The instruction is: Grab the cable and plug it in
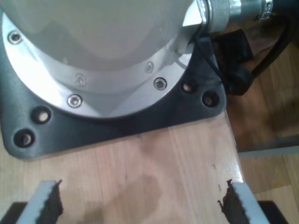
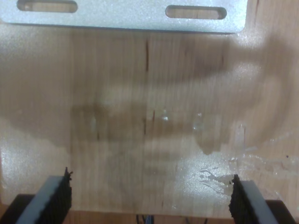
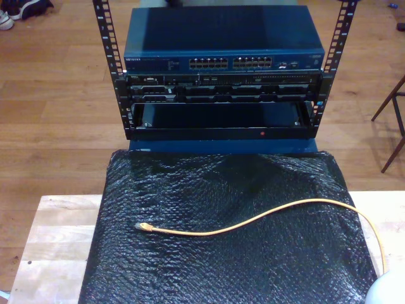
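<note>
Cable (image 3: 253, 220) slack across black mat (image 3: 221, 253); first gripper (image 1: 140, 200) and second gripper (image 2: 150, 198) spread wide, bare wooden tabletop (image 2: 149, 140) between fingers.

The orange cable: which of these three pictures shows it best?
The exterior view. There the cable lies across the black bubble-wrap sheet, its plug tip toward that view's left. The wrist views look down on bare wooden tabletop past my open first gripper and second gripper, not at the cable.

Wooden table (image 3: 54, 237), black bubble-wrap sheet (image 3: 253, 266)
</note>
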{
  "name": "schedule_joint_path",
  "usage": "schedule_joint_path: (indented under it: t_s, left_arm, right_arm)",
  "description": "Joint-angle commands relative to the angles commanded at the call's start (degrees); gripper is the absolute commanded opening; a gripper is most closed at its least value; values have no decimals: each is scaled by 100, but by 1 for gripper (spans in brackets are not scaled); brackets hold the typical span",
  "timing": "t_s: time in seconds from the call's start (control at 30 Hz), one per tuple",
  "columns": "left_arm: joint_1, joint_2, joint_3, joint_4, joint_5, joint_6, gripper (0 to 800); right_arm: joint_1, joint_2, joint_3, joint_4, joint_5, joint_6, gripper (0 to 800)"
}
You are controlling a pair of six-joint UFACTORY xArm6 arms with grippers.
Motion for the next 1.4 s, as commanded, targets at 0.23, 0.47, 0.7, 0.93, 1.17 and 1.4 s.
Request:
schedule_joint_path:
  t_s: [0.23, 0.47, 0.7, 0.93, 1.17, 1.4]
  left_arm:
    - [0, 0, 0, 0, 0, -9, 799]
    - [0, 0, 0, 0, 0, 0, 799]
    - [-9, 0, 0, 0, 0, 0, 799]
    - [-9, 0, -53, 9, 62, -18, 799]
    - [0, -53, -185, 26, 352, -26, 799]
    - [0, -79, -325, 35, 457, -44, 799]
  right_arm:
    - [0, 9, 0, -9, 0, -9, 800]
    - [0, 9, 0, -9, 0, -18, 800]
    - [0, 9, 0, -9, 0, -18, 800]
    - [0, 0, -62, 9, 88, -9, 800]
    - [0, 0, -334, 0, 554, 9, 799]
    - [0, 0, -879, 9, 1415, 35, 799]
